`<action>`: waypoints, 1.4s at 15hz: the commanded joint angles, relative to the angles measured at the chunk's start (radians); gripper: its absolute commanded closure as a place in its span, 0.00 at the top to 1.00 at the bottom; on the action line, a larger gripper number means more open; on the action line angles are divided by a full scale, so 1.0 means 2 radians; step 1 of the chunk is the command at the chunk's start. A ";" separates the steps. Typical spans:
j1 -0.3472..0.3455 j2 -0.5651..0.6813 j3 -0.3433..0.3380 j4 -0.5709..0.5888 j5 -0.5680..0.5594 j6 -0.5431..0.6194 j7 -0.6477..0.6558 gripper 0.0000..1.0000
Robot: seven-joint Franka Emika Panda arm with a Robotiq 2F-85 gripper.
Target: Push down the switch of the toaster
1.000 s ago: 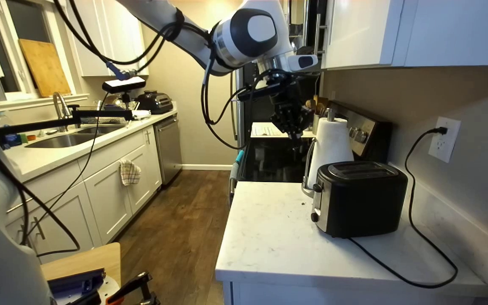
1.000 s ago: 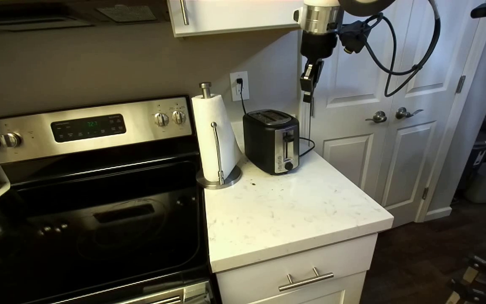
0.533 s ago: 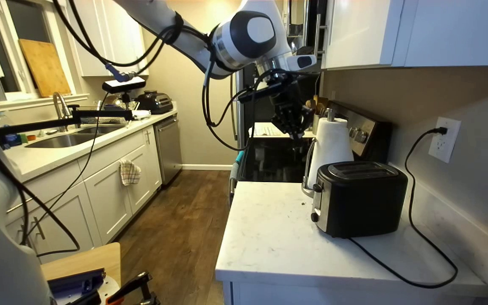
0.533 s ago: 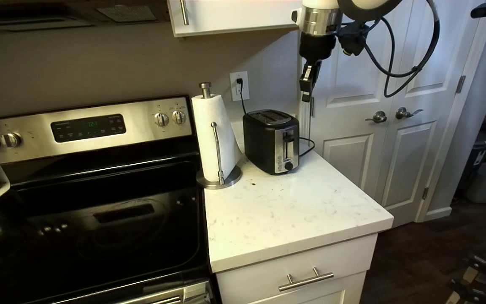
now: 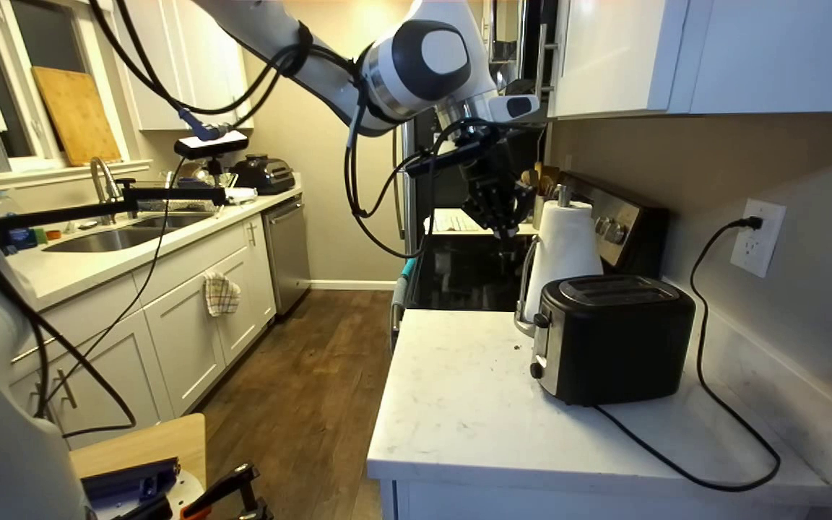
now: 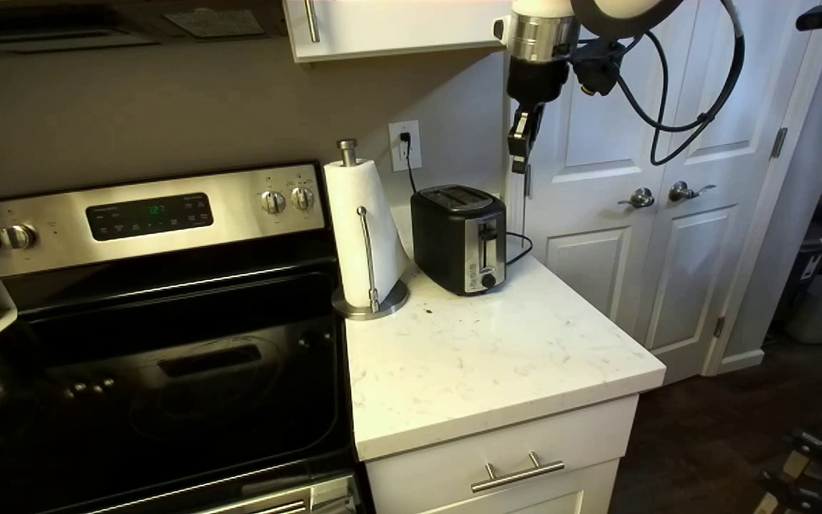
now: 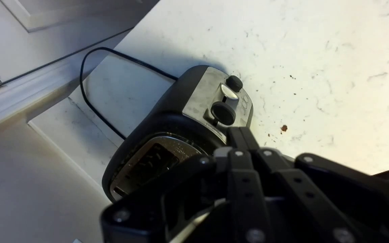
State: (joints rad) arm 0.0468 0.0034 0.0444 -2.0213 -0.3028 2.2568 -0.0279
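Note:
The black toaster stands on the white counter, and it also shows in an exterior view and in the wrist view. Its silvery end face carries the black switch lever, which sits near the top of its slot in an exterior view. My gripper hangs above the toaster's height, apart from it, pointing down; it also shows in an exterior view. In the wrist view my gripper is shut with its fingertips together, nothing between them. The fingertips appear just below the lever, overlapping the end face's edge.
A paper towel roll on a stand is beside the toaster, close to the stove. The toaster's cord runs to a wall outlet. A white upper cabinet hangs above. The counter extends in front of the toaster.
My arm has shifted only very slightly over the last second, and the gripper remains shut above the toaster. The toaster and its lever look unchanged.

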 commanded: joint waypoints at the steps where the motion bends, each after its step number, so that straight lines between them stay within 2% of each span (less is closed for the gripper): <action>1: 0.000 0.000 0.000 0.001 0.000 -0.001 0.000 0.01; 16: 0.000 0.000 0.000 0.001 0.000 -0.001 0.000 0.01; 21: 0.004 0.028 0.004 0.001 0.009 0.043 0.055 0.00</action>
State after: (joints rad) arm 0.0495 0.0128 0.0482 -2.0213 -0.3002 2.2826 0.0105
